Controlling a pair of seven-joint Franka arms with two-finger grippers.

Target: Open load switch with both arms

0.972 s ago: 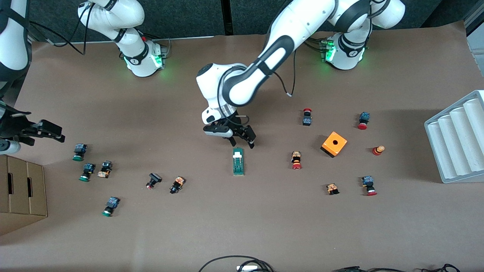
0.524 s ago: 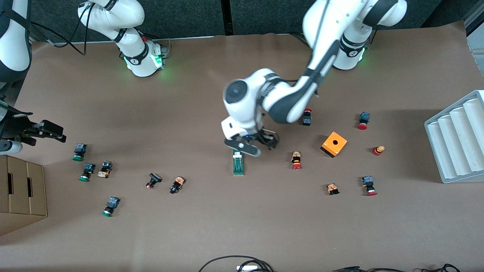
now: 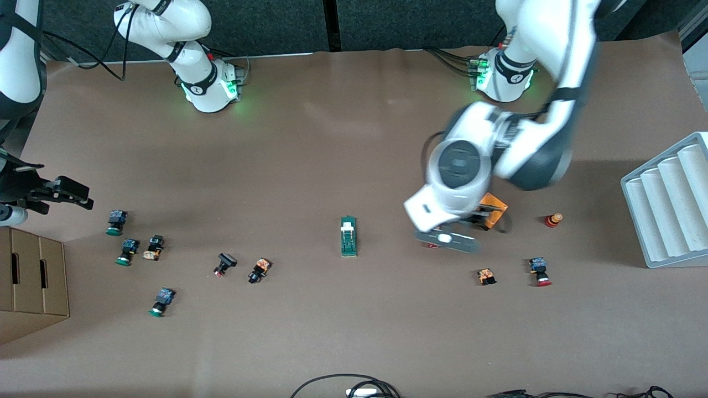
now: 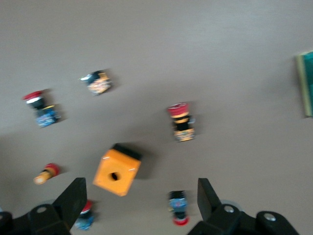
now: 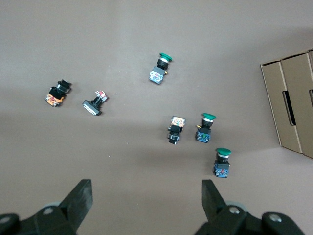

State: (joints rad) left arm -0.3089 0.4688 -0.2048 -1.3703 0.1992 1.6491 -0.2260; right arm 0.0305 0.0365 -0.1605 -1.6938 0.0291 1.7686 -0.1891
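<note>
Left tool [image 4: 139, 198] is hanging wide open and empty over the orange cube [image 3: 494, 211], right tool [image 5: 145, 200] waiting open over green-capped buttons [image 5: 208, 126], load switch [image 3: 348, 236] sitting untouched.

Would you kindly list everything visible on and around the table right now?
load switch: 1, dark green with white lever, mid-table.
orange cube: 1, orange, below the left gripper.
red-capped buttons: 4, red, around the orange cube.
knob: 1, red and yellow, beside the orange cube.
green-capped buttons: 3, green, right arm's end.
capless parts: 4, mostly black-orange, scattered.
ridged tray: 1, white, left arm's end.
cardboard box: 1, brown, right arm's end.
left gripper: open, over the orange cube.
right gripper: open, waiting over the green-capped buttons.
</note>
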